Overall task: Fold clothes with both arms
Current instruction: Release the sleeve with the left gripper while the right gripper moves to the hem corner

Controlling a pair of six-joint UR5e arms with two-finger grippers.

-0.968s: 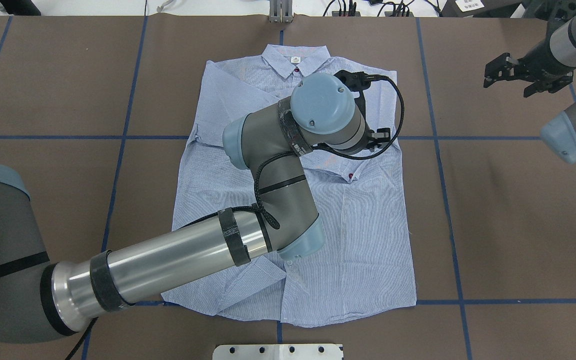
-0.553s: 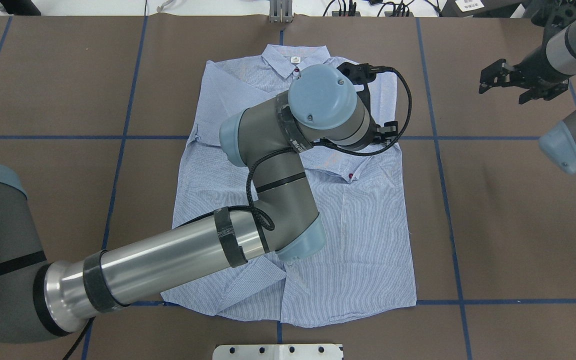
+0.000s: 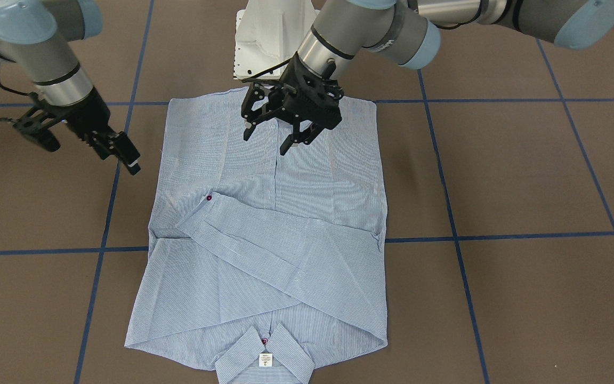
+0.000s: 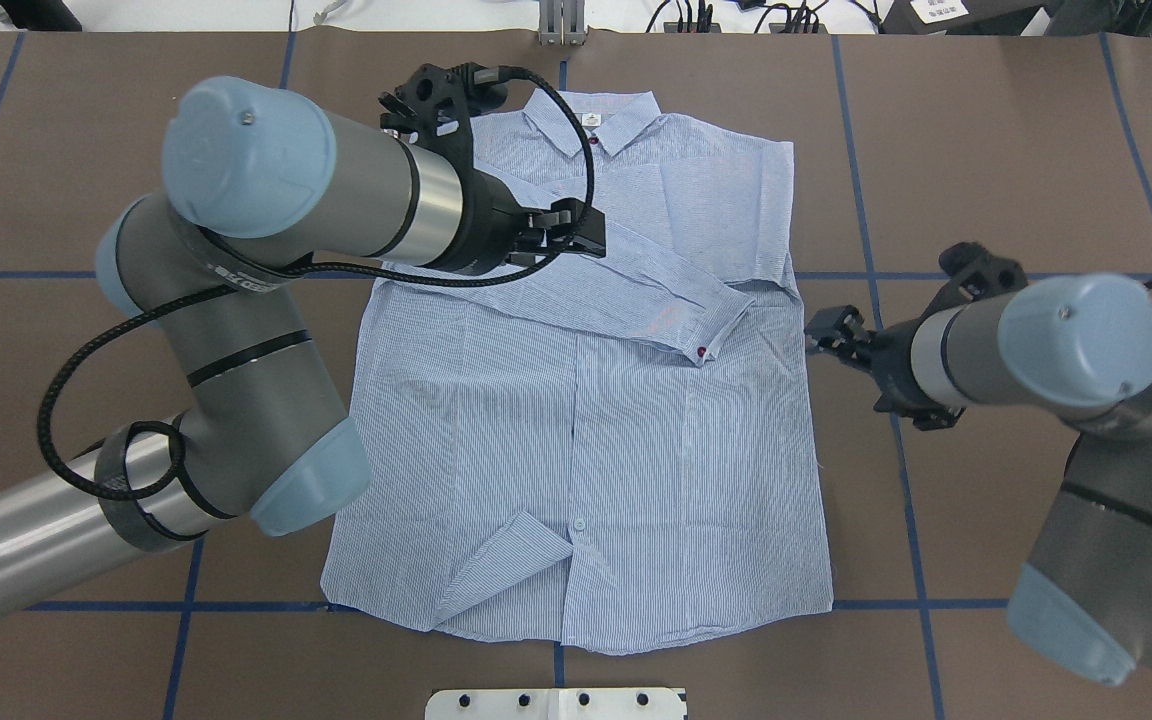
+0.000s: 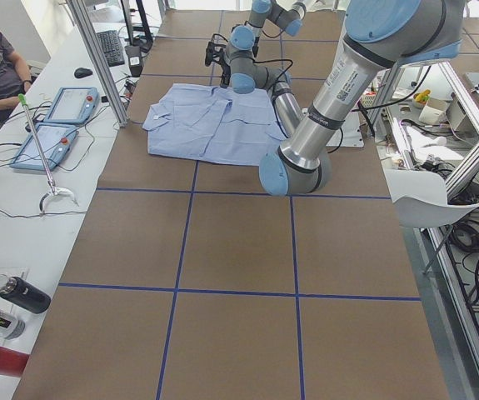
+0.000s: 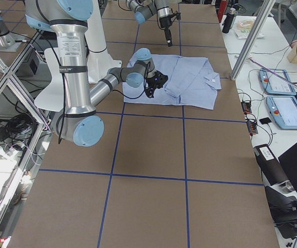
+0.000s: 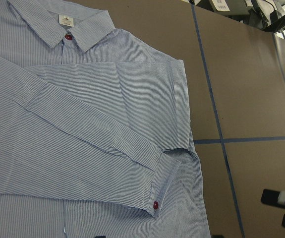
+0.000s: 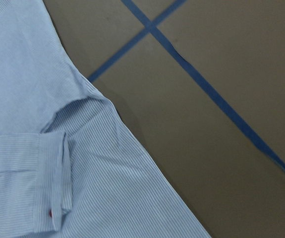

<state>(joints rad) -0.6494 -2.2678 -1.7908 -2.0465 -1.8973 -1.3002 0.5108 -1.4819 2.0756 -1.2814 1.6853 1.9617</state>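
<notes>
Blue-striped shirt (image 4: 596,430) is lying flat mid-frame on the brown desk (image 4: 1036,150) in the overhead view, collar toward the top and one sleeve crossing the chest. The left pincer (image 3: 265,143) is hovering released over its upper left. The right pincer (image 3: 89,154) is hanging spread and empty beside its right edge.

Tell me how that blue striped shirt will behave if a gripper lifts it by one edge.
Probably floppy: the shirt lies flat, and its folded sleeve drapes across the chest. Likely light, since the cloth looks thin with a turned-up hem corner. It would probably sag and bunch rather than hold shape.
</notes>
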